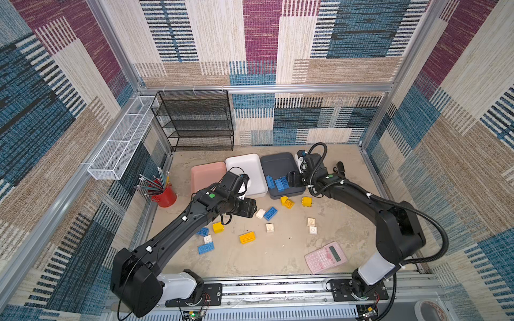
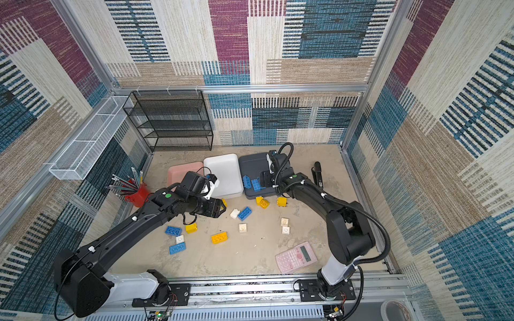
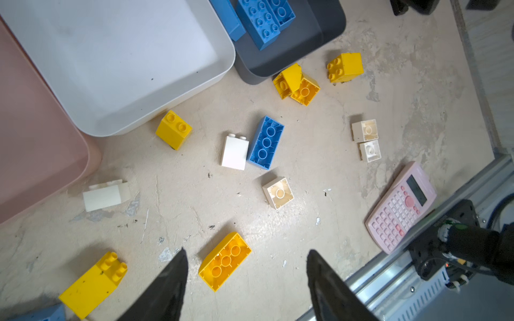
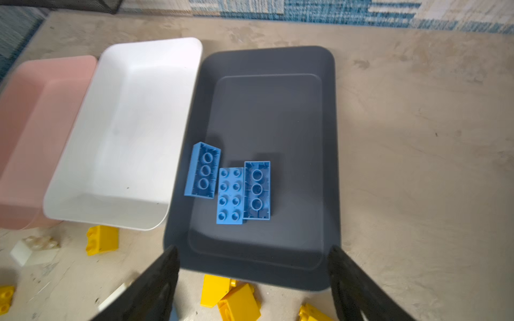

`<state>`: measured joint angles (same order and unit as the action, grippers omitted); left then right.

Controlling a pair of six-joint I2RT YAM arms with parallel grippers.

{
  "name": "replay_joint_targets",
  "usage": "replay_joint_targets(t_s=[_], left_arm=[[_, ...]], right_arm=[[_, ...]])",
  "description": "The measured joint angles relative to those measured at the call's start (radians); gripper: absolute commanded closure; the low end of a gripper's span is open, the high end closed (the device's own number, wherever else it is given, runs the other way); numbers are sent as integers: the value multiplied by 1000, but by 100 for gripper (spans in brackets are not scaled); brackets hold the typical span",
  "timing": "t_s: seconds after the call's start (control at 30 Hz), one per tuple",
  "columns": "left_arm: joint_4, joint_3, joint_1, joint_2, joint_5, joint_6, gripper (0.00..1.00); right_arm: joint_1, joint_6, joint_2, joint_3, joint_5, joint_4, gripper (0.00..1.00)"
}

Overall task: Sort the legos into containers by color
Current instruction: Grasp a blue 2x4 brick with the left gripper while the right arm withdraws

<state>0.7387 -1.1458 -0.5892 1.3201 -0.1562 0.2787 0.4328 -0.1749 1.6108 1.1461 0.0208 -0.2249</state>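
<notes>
Three containers stand side by side at the back: pink [image 1: 205,172], white [image 1: 244,166] and dark grey [image 1: 278,162]. Three blue legos [image 4: 230,191] lie in the dark grey one. My right gripper [image 4: 253,247] hangs open and empty over that tray's near end [image 1: 292,179]. My left gripper [image 3: 247,251] is open and empty above the floor, in front of the white tray [image 1: 251,209]. Loose on the floor lie yellow legos [image 1: 288,202] [image 1: 247,238], blue ones [image 1: 269,213] [image 1: 205,248] and white ones [image 1: 260,213] [image 1: 311,221]. The left arm hides part of the pink tray.
A pink calculator [image 1: 325,257] lies front right. A red pencil cup [image 1: 164,194] stands at the left. A black mesh shelf [image 1: 194,122] and a white wire basket [image 1: 119,141] sit at the back left. A small black object [image 2: 317,173] lies right of the grey tray.
</notes>
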Motion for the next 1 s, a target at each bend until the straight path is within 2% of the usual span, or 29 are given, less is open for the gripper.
replay_joint_targets(t_s=[0.17, 0.47, 0.63, 1.0], left_arm=[[43, -77, -21, 82, -7, -65, 24], [117, -190, -82, 245, 9, -146, 22], [128, -234, -116, 321, 37, -184, 18], [131, -343, -163, 512, 71, -219, 22]], right_arm=[[0, -3, -171, -203, 57, 159, 1], [0, -97, -496, -576, 81, 412, 1], [0, -139, -613, -705, 73, 478, 1], [0, -232, -888, -930, -13, 579, 1]])
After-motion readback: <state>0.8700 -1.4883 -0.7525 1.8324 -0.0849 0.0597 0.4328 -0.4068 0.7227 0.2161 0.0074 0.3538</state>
